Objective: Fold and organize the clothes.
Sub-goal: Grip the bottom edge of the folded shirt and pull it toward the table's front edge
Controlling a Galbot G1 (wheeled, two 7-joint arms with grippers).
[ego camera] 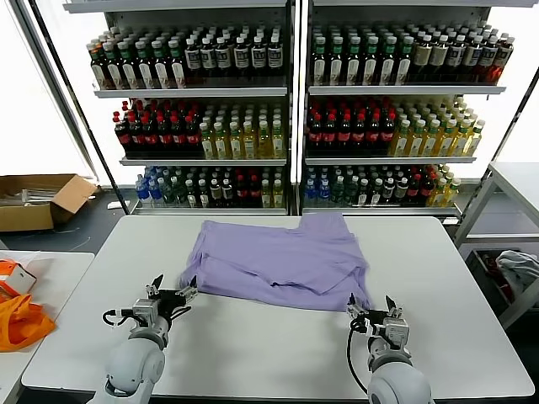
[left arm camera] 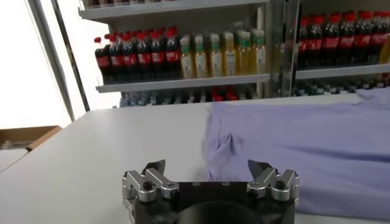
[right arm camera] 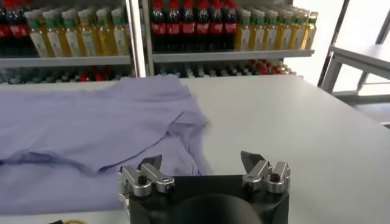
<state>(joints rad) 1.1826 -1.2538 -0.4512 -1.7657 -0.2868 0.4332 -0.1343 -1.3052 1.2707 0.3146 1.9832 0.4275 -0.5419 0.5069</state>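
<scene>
The left gripper (ego camera: 173, 291) is shown low over the table (ego camera: 278, 353), its two fingers spread wide with nothing between them, just short of the near left corner of the lavender T-shirt (ego camera: 282, 261). In the left wrist view the same gripper (left arm camera: 210, 173) is seen with its jaws apart and the rumpled shirt edge (left arm camera: 304, 152) lying just beyond the fingertips. The right gripper (ego camera: 376, 307) is likewise shown with its fingers parted and empty, poised near the shirt's near right corner; in the right wrist view (right arm camera: 204, 165) the cloth (right arm camera: 91, 122) is seen to reach close to one finger, though whether it is touched cannot be told.

The T-shirt is spread plain side up at the centre of the table, partly folded, with an overlapped layer visible along its near half and a sleeve or flap projecting at the far right. Behind the table, shelves of bottled drinks (ego camera: 286, 109) are shown; an orange fabric (ego camera: 17, 316) lies on a side surface at the left.

The step in hand is judged to be the approach for a further fold, no grasp being made yet. The next move would call for both grippers to be advanced to the near edge, closed on the hem corners at matching points, and lifted together so that the layers are carried over evenly.
</scene>
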